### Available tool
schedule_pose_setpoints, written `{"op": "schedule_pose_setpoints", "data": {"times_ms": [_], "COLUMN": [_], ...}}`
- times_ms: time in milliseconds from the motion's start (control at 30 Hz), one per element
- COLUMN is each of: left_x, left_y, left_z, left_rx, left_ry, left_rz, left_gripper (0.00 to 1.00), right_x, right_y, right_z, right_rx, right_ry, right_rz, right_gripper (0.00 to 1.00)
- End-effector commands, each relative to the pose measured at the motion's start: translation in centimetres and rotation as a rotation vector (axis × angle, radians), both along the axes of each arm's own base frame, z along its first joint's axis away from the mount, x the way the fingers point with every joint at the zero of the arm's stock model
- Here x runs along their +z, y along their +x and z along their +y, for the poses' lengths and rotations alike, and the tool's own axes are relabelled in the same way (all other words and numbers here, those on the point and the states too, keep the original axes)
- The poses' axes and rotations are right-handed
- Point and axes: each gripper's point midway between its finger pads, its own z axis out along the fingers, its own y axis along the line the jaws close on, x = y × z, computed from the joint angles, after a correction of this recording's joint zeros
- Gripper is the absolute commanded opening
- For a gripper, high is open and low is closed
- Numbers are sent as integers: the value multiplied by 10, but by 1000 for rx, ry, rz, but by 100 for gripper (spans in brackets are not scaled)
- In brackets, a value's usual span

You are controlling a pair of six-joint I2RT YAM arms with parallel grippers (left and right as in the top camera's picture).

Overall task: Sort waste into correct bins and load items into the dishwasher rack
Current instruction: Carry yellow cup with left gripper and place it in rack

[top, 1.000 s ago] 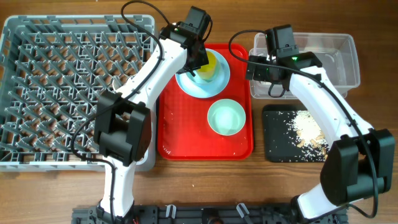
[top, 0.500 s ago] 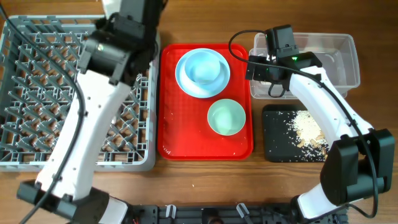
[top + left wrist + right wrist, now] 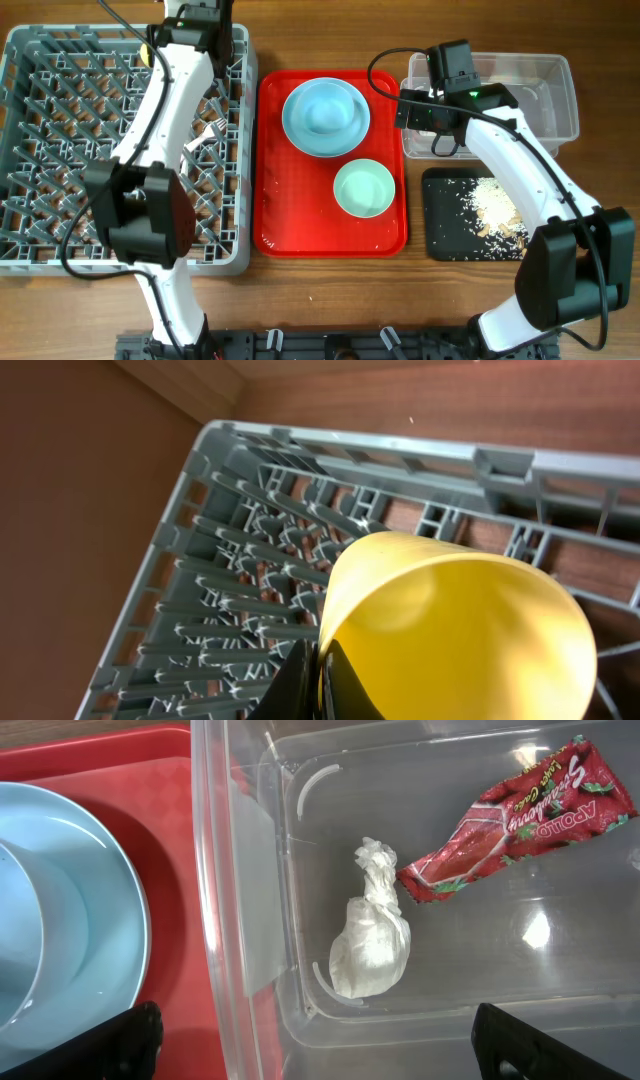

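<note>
The left gripper [image 3: 318, 682] is clamped on the rim of the yellow cup [image 3: 460, 630], one dark finger outside the wall, and holds it tilted above the far corner of the grey rack [image 3: 230, 570]. A second ago that cup sat in the blue cup on the blue plate [image 3: 325, 118] on the red tray [image 3: 300, 225]. It has since been lifted off and swung across to the rack's back edge, so the first dish is about to be loaded. The cup hangs over the pegs and does not appear to touch them. It still has to be lowered and let go.

The right gripper [image 3: 315, 1045] has not moved. Its fingers are spread wide and empty, hovering over the left wall of the clear tub [image 3: 235, 920]. In the tub the red wrapper [image 3: 510, 820] and the white scrap [image 3: 370, 940] lie touching each other. The crumbs [image 3: 495, 210] are heaped in the black tray [image 3: 445, 240], so the waste looks sorted.

The plate and the green bowl [image 3: 363, 188] are on the red tray, well apart from both grippers and still to be loaded.
</note>
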Motion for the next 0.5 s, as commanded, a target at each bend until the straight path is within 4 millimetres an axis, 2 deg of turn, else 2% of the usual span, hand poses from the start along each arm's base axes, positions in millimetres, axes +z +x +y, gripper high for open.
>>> {"op": "schedule_pose_setpoints", "data": {"times_ms": [0, 100, 233, 300, 367, 467], "left_x": [-32, -44, -51, -63, -67, -77], "left_y": [3, 5, -3, -5, -10, -10], "left_z": [-2, -16, -18, -30, -31, -49], "left_rx": [-16, -42, -7, -35, 9, -19], "left_ry": [10, -84, -121, -204, -238, -333], "left_rz": [83, 84, 89, 116, 94, 111], "left_gripper": [4, 4, 4, 4, 4, 6], "right_x": [-3, -3, -3, -3, -3, -3], "right_y": [2, 2, 2, 2, 2, 2], "right_z": [-4, -4, -4, -4, -4, -4], "right_rx": [-1, -1, -1, -1, -1, -1], "right_ry": [-22, -22, -22, -22, -22, -22], "right_rz": [4, 3, 4, 4, 4, 4], "right_gripper": [100, 100, 100, 100, 100, 100]}}
